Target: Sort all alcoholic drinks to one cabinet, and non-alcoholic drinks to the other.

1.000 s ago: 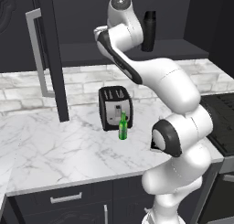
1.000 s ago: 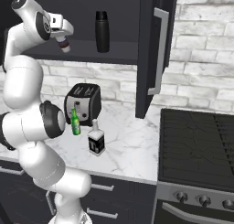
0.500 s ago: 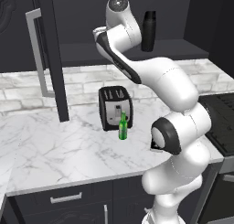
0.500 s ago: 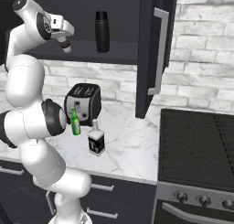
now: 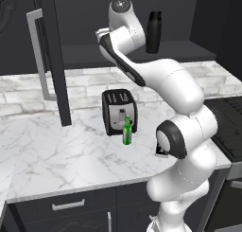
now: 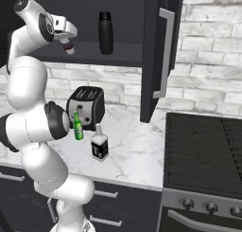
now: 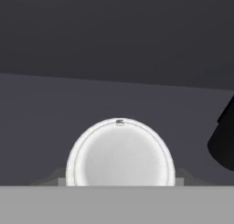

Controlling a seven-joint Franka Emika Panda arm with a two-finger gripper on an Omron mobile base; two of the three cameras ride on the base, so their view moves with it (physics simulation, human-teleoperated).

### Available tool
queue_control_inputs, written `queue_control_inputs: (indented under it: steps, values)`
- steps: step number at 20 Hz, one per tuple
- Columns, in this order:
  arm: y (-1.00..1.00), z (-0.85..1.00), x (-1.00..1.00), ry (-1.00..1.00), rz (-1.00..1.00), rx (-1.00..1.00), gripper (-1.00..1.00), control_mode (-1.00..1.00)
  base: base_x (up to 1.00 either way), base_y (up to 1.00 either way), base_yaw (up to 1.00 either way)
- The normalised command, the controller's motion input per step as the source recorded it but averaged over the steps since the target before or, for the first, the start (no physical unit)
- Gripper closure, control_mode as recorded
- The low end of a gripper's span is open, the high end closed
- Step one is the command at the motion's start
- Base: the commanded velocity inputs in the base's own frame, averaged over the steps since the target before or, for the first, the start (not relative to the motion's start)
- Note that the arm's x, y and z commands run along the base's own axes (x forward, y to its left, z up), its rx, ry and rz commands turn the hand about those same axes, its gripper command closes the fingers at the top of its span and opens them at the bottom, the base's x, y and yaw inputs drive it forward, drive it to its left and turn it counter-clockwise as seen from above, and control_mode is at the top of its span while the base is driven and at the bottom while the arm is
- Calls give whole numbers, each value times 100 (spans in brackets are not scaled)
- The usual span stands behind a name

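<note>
My gripper (image 6: 69, 40) is up inside the open wall cabinet, shut on the small white coffee cup (image 6: 70, 48) with a brown band, just above the shelf (image 6: 125, 55). From the hand view I look down on the cup's round white lid (image 7: 119, 152). The black flask (image 6: 106, 32) (image 5: 153, 31) stands upright on the same shelf, to the cup's right and apart from it. On the counter, the green beer bottle (image 6: 77, 127) (image 5: 126, 130) stands before the toaster, with the squat pale bottle (image 6: 99, 144) beside it.
A black-and-silver toaster (image 5: 119, 111) (image 6: 86, 104) sits against the brick wall. The cabinet doors (image 5: 51, 56) (image 6: 158, 51) hang open on both sides with long silver handles. A dark stove (image 6: 208, 150) lies to the right of the marble counter (image 5: 52, 150).
The hand with the cup has crept slightly toward the flask. Nothing else has moved.
</note>
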Motion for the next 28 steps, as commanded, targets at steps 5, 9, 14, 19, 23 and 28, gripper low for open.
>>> queue_control_inputs:
  steps: [5, 9, 14, 19, 23, 28]
  values:
    - [0, -8, 16, 0, 0, 0, 100, -100, 0, 0, 0]
    - [0, -3, 21, 0, 0, 0, 100, -100, 0, 0, 0]
    - [0, -1, 18, 0, 0, 0, 100, -100, 0, 0, 0]
    - [0, -5, 11, 0, 0, 0, 100, -100, 0, 0, 0]
    - [0, -5, 5, 0, 0, 0, 100, -100, 0, 0, 0]
    - [0, -3, 0, 0, 0, 0, -100, -100, 0, 0, 0]
